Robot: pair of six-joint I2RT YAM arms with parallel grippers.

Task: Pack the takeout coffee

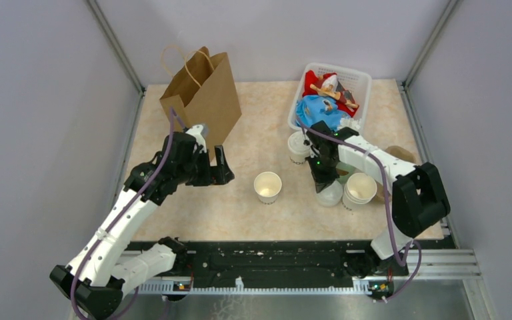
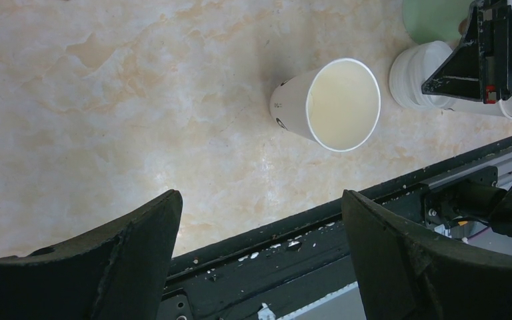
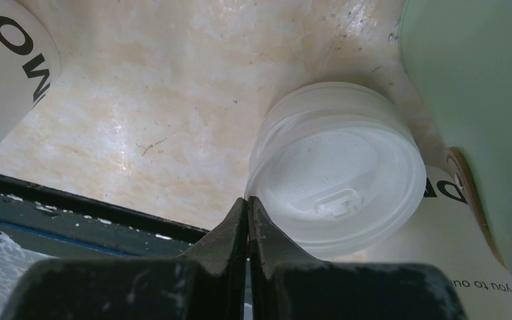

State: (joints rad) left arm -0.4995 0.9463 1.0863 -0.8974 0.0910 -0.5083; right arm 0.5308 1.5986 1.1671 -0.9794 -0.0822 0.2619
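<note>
The beige table (image 1: 267,127) carries a brown paper bag (image 1: 203,97), which is stood upright at the far left. A white basket (image 1: 340,67) of red and blue items is placed at the far right. A stack of nested cups (image 1: 361,189) is seen near the right front.

The takeout coffee cup (image 1: 267,187) is set at the middle of the table, toward the near edge, between the two grippers and apart from both. It is stood upright and lidless, with its long axis vertical and its open mouth pointed up. A short stack of white lids (image 1: 330,195) is placed to the right of it, beside the nested cups.

The left gripper (image 1: 223,172) is held high, to the left of the cup. The right gripper (image 1: 321,179) is held over the lids.

The rim, pale inside and part of the side wall of the cup are given by the top view. In the left wrist view the cup (image 2: 327,103) is seen at a slant, so that black lettering on its side wall is shown. There the left gripper (image 2: 259,200) is seen with its fingers spread wide and nothing between them. The lids (image 2: 417,73) are seen at the upper right.

In the right wrist view the right gripper (image 3: 248,203) is seen with its fingers pressed together, the tips at the left edge of the lids (image 3: 337,167). Contact cannot be told. The moulded sip tab on the top lid is shown by this view alone.
</note>
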